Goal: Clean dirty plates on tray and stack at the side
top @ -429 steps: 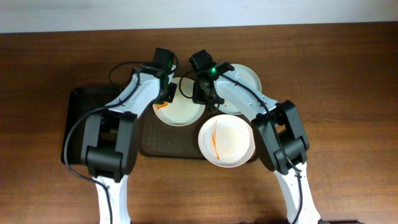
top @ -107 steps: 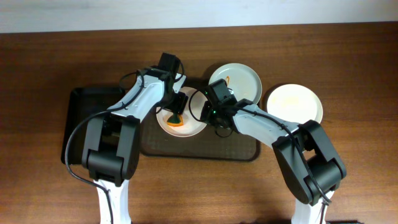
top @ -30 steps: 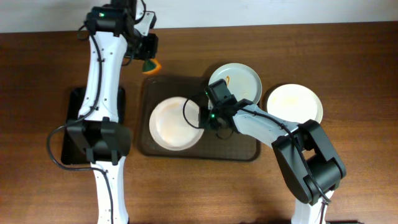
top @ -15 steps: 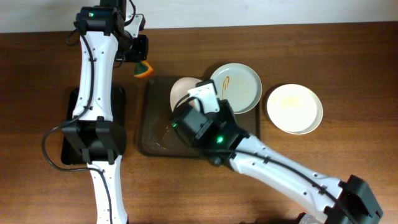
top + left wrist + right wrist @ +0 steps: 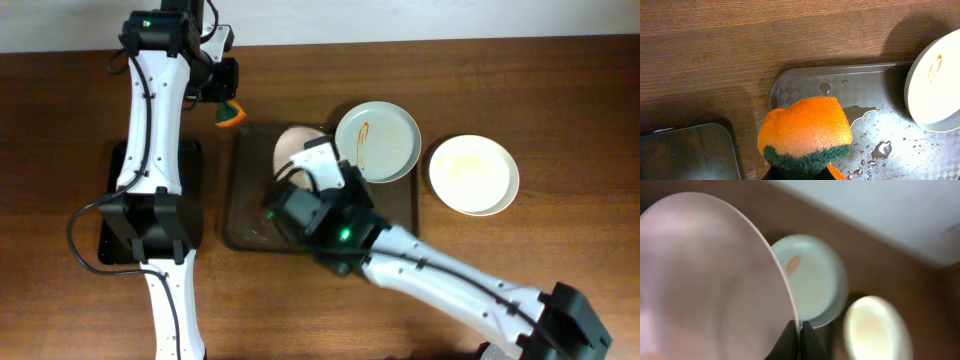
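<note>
My left gripper (image 5: 228, 105) is shut on an orange and green sponge (image 5: 231, 114), held above the table just off the dark brown tray's (image 5: 246, 196) far left corner. In the left wrist view the sponge (image 5: 805, 131) hides the jaws (image 5: 800, 172). My right gripper (image 5: 800, 330) is shut on the rim of a plain white plate (image 5: 715, 280), lifted off the tray and tilted on edge (image 5: 296, 147). A pale green plate (image 5: 378, 141) with an orange sauce streak lies on the tray's far right corner. Another plain white plate (image 5: 473, 175) lies on the table to the right of the tray.
A smaller black tray (image 5: 113, 205) lies left of the brown tray, under the left arm. The brown tray (image 5: 805, 90) is wet with water drops. My right arm (image 5: 400, 265) reaches high over the tray's middle and hides much of it.
My right gripper has lifted the white plate off the tray and tipped it on edge, and the arm has risen towards the camera. My left gripper with the sponge has risen too.
</note>
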